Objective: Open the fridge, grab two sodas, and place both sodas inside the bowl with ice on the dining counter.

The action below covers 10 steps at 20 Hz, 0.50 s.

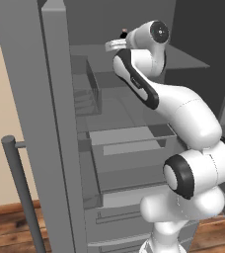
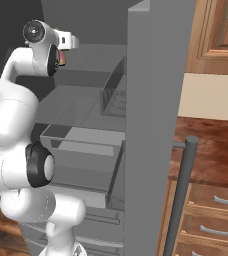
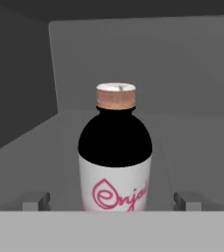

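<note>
The fridge (image 1: 50,123) was already opened. The gripper (image 3: 112,203) was held with jaws apart around a soda bottle (image 3: 115,157), centred between them, ungripped; bowl delivery remained undone.

Brown wooden cabinet (image 2: 218,35) upper right – drawers w/ metal pulls (image 2: 211,215) below; beige wall (image 1: 8,128) at left, wood-plank floor (image 1: 11,232) beneath
</note>
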{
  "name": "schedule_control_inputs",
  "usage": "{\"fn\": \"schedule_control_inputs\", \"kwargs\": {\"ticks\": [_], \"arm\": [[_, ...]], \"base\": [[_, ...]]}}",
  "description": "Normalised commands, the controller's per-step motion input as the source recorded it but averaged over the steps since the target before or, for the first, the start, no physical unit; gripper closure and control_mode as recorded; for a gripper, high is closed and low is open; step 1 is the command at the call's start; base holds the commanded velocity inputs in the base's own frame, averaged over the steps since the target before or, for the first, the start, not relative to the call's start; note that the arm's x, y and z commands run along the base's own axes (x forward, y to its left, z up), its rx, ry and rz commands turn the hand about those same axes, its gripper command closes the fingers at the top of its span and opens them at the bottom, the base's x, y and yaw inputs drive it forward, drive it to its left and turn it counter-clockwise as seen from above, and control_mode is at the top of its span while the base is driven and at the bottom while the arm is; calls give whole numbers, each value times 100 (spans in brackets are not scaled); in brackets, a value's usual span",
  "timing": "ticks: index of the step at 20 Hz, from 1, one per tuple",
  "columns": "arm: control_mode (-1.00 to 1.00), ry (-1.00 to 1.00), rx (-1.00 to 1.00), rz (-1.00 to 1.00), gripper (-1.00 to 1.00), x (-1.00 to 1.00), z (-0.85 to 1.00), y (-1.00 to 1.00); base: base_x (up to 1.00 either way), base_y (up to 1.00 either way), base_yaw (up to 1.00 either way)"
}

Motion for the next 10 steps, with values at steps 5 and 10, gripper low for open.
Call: {"fn": "schedule_control_inputs", "kwargs": {"ticks": [5, 10], "arm": [[-100, 7, 0, 1, 100, 21, 0, 0], [-100, 3, 0, 0, 100, 1, -1, 1]], "base": [[0, 0, 0], [0, 0, 0]]}}
